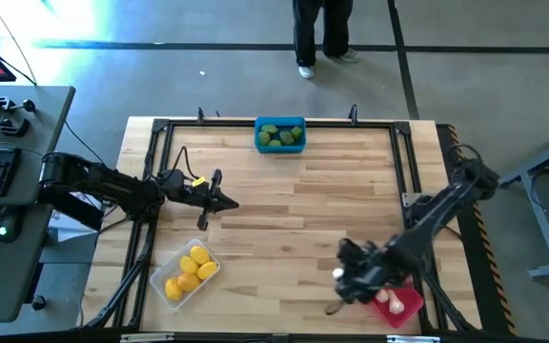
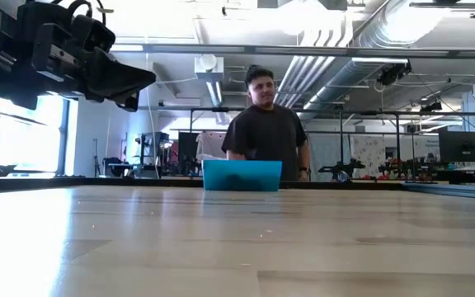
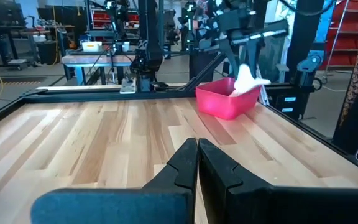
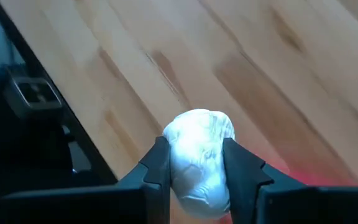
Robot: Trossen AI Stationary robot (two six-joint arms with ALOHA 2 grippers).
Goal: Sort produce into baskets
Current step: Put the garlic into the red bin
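While clamped between the two fingers of the right tool (image 4: pixel 196 180), sits a whitish garlic bulb (image 4: pixel 199 158), lifted clear of the desk (image 1: pixel 294 219) at its near right corner. Just beside that tool, on its outer side toward the desk's right edge, stands the red basket (image 1: pixel 396 307), already holding pale pieces. Seems the coming move turns on this one relation: a short carry sideways and slightly toward the near edge, then a drop over the red rim. Seen from the left wrist view, hangs the bulb (image 3: pixel 248 78) right above the red basket (image 3: pixel 225 102), so perhaps almost over it already; cannot tell exactly how far over the rim. Clear long axis on the bulb, running along the fingers; longish, gripped across its middle, so orientation should matter little for the release.

Farther along the near edge, on the left, lies the clear basket (image 1: pixel 187 272) with yellow lemons. Above it waits the left tool (image 1: pixel 219 201), fingers pressed together, holding nothing, well apart from the red basket; clearly the right arm nearer. Farthest off, at the far edge, rests the blue basket (image 1: pixel 280 134) with green pieces.
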